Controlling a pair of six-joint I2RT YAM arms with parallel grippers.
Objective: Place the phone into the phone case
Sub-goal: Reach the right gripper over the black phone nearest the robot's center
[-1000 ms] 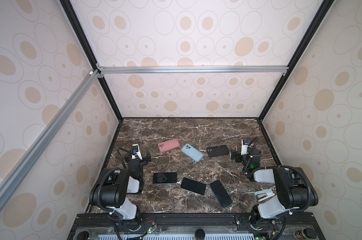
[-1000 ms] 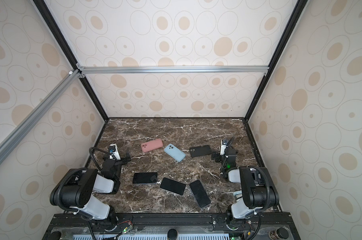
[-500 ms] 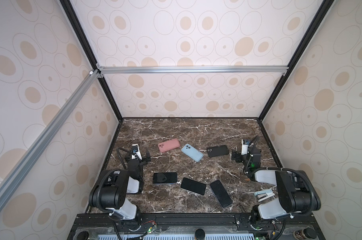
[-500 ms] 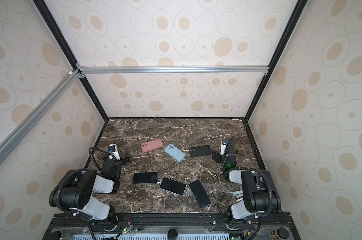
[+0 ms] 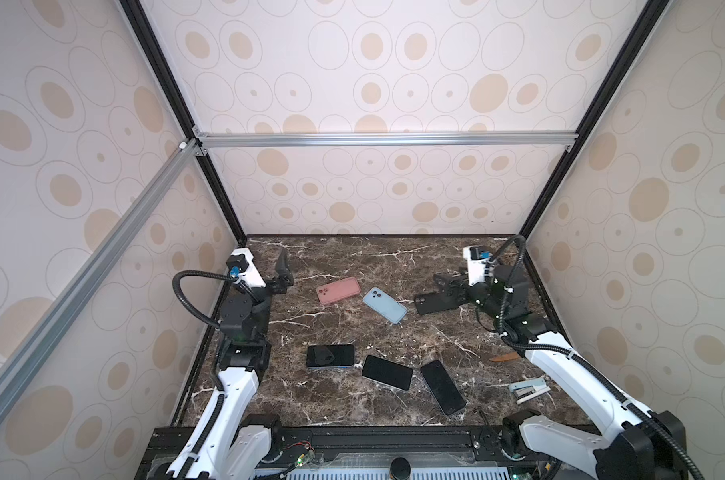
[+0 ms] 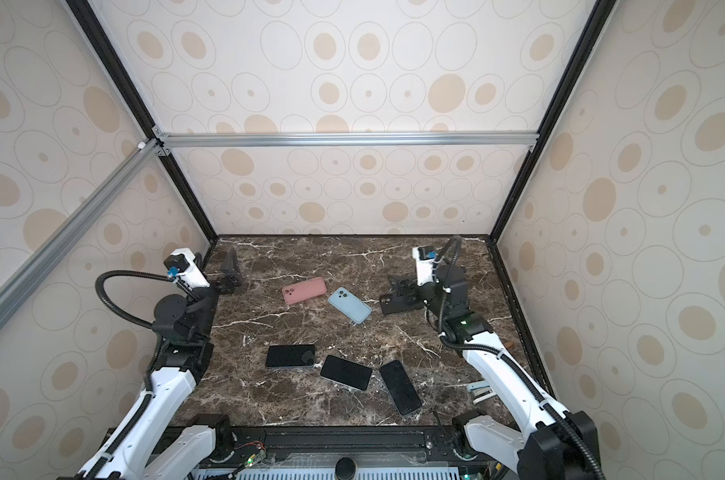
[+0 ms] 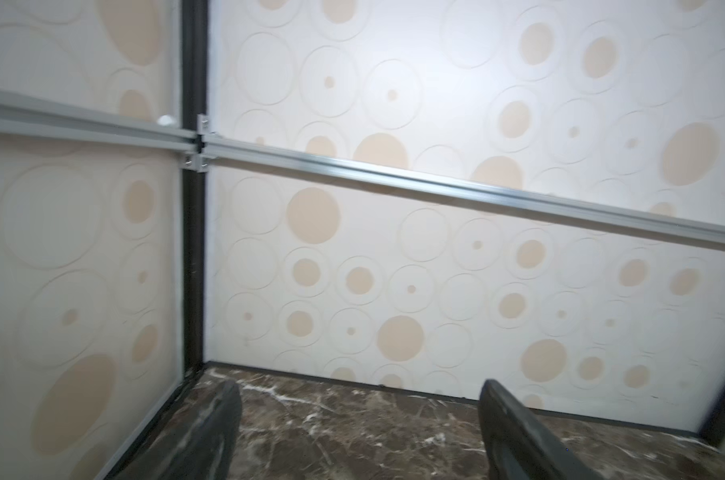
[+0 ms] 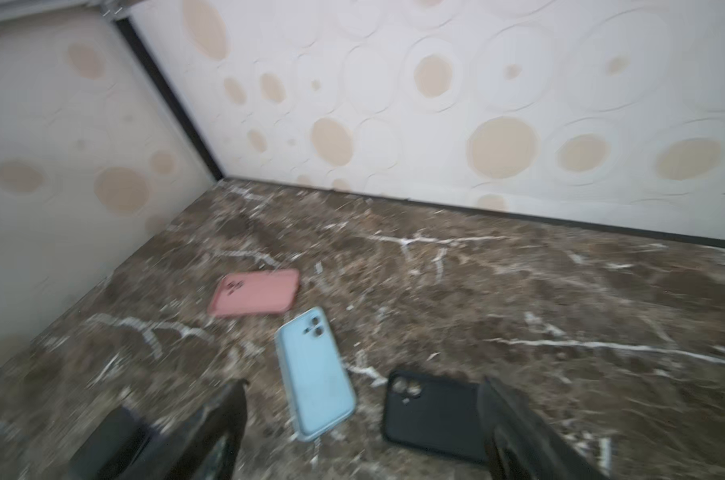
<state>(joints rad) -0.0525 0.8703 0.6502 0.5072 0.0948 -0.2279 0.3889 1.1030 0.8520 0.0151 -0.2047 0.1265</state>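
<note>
Right tool (image 8: pixel 360 395) hung with its jaws spread above the black case (image 8: pixel 431 411), gripping nothing; whether a finger touched the case could not be told. Left tool (image 7: pixel 358 399), likewise spread and empty, hovered near the far left corner of the tabletop (image 5: pixel 352 257). Just left of the black case in both top views lay a blue case (image 5: pixel 384 304), then a pink case (image 5: pixel 338 290). Three dark phones lay screen up nearer the front, well apart from the cases: left phone (image 5: pixel 330 355), middle phone (image 5: pixel 387 372), right phone (image 5: pixel 442 387)
</note>
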